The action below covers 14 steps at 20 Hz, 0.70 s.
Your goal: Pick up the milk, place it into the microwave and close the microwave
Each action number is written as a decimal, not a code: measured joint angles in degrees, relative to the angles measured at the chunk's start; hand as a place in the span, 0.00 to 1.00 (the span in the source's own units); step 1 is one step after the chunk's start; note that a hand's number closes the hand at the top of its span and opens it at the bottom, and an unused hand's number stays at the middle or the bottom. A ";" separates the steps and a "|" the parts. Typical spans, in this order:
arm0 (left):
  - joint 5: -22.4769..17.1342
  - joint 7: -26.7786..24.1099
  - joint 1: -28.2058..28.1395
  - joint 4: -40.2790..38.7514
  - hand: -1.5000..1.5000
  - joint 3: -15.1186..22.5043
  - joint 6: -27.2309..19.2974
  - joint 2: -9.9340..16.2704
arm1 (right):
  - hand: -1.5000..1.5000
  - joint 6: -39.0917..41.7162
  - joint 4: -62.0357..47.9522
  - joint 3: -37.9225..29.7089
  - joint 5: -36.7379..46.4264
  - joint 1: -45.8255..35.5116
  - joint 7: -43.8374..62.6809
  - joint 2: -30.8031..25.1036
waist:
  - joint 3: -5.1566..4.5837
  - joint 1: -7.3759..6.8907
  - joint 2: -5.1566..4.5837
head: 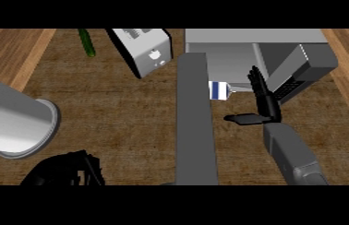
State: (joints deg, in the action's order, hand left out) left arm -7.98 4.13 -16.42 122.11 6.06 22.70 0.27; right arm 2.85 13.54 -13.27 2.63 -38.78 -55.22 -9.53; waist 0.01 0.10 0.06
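Note:
The milk (pixel 219 90), a small white carton with a blue band, lies at the mouth of the grey microwave (pixel 254 40) at the top right. Its left side is hidden behind the open microwave door (pixel 198 122), a long grey slab reaching toward the lower edge. My right hand (pixel 264 102) is just right of the milk and apart from it, open, fingers straight and pointing into the microwave, thumb stretched left. It holds nothing. My left hand (pixel 65 169) rests open at the lower left edge, far from the milk.
A silver toaster (pixel 147 51) lies tilted left of the microwave. A green cucumber (pixel 87 42) is at the top left. A large grey pot (pixel 24 127) lies at the left edge. The microwave's dark keypad panel (pixel 300 79) is right of my right hand.

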 measured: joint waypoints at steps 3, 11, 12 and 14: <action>2.74 0.29 2.39 -1.98 1.00 2.86 -1.01 -0.11 | 0.00 0.47 3.52 1.27 0.16 4.41 -0.07 0.69 | -0.03 0.51 0.17; 9.82 -3.13 10.37 -11.69 1.00 10.49 -7.04 -0.24 | 0.00 3.12 17.22 3.56 -1.38 18.93 0.77 -0.02 | -0.09 1.39 0.31; 10.57 -2.86 12.21 -12.90 1.00 11.14 -7.68 -0.24 | 0.00 3.66 19.52 3.76 -1.77 20.52 1.33 -0.30 | -0.10 1.56 0.33; 12.75 -3.94 15.39 -16.63 1.00 14.00 -9.64 -0.25 | 0.00 4.12 22.79 4.26 -2.06 23.64 1.43 -0.52 | -0.10 1.58 0.26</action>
State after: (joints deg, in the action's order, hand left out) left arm 4.77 0.18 -1.04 105.49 20.05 13.06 0.02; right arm 6.97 36.33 -9.01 0.57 -15.14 -53.79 -10.05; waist -0.09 1.68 0.32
